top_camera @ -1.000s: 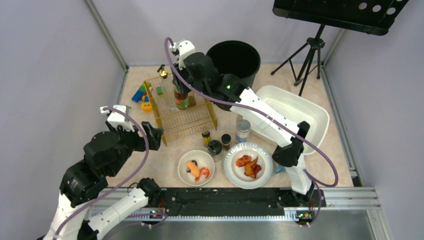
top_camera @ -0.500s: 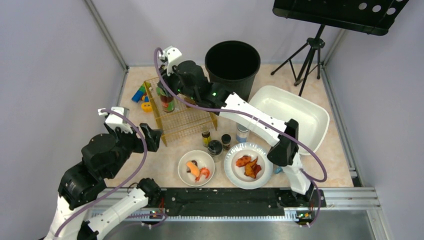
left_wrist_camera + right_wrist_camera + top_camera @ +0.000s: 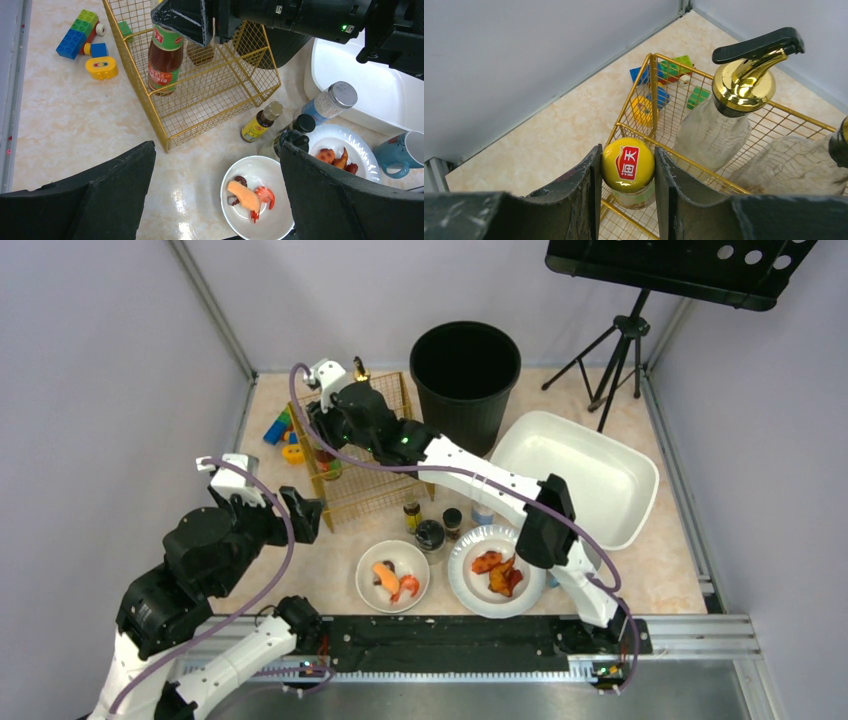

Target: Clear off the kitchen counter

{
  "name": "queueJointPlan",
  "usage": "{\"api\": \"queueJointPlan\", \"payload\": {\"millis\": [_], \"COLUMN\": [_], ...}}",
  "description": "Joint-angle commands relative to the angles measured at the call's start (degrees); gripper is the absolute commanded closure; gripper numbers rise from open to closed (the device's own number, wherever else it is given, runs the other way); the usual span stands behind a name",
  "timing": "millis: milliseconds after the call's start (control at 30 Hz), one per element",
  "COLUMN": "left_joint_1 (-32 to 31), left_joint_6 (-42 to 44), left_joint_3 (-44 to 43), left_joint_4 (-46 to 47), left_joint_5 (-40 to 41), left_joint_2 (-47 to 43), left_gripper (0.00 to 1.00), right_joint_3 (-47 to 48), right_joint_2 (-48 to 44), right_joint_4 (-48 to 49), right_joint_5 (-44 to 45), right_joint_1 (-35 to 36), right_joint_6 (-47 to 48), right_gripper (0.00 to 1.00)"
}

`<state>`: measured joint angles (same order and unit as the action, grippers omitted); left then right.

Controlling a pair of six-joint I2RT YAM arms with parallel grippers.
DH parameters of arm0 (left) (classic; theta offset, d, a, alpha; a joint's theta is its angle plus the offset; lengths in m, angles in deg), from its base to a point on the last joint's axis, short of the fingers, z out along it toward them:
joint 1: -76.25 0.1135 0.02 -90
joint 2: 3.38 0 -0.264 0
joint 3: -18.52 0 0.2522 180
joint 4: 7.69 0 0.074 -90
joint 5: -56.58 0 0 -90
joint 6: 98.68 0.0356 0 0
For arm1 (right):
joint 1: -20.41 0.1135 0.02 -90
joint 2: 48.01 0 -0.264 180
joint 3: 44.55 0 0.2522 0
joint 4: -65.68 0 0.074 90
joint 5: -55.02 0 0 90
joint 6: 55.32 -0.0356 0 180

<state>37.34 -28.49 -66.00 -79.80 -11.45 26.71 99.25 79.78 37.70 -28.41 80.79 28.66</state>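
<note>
**Sauce bottle clamped at gold basket, left pincer wide**

The kitchen counter is seen filling the walled cell, from the black front rail to the back wall. At 11 o'clock on it a gold wire basket is set. Over the middle of the basket's left side a sauce bottle is held upright, inside the mesh walls. Its yellow cap is clamped between the fingers of the right gripper. Base contact with the mesh cannot be told. Two pump bottles are stood in the basket at the clamped bottle's 12 to 1 o'clock. Toy blocks are scattered at 10 o'clock, outside the basket. A black bin is placed at 12, a white tub at 2. Two food plates and small condiment bottles are grouped at 6. The left gripper is held at 8 o'clock, jaws wide apart, nothing between them.
</note>
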Motion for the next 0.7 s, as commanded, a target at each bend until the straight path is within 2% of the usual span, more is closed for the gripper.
{"api": "queueJointPlan", "payload": {"millis": [0, 667], "left_joint_1": [0.07, 0.07], "left_joint_6": [0.03, 0.13], "left_joint_3": [-0.05, -0.07], "left_joint_4": [0.32, 0.49], "left_joint_5": [0.37, -0.14], "left_joint_2": [-0.47, 0.69], "left_gripper": [0.01, 0.01], "right_joint_3": [2.24, -3.44], "right_joint_2": [-1.12, 0.79], "right_joint_4": [11.19, 10.55], "right_joint_5": [-1.72, 0.19], "right_joint_1": [0.64, 0.62], "right_joint_6": [-0.14, 0.73], "right_gripper": [1.00, 1.00]}}
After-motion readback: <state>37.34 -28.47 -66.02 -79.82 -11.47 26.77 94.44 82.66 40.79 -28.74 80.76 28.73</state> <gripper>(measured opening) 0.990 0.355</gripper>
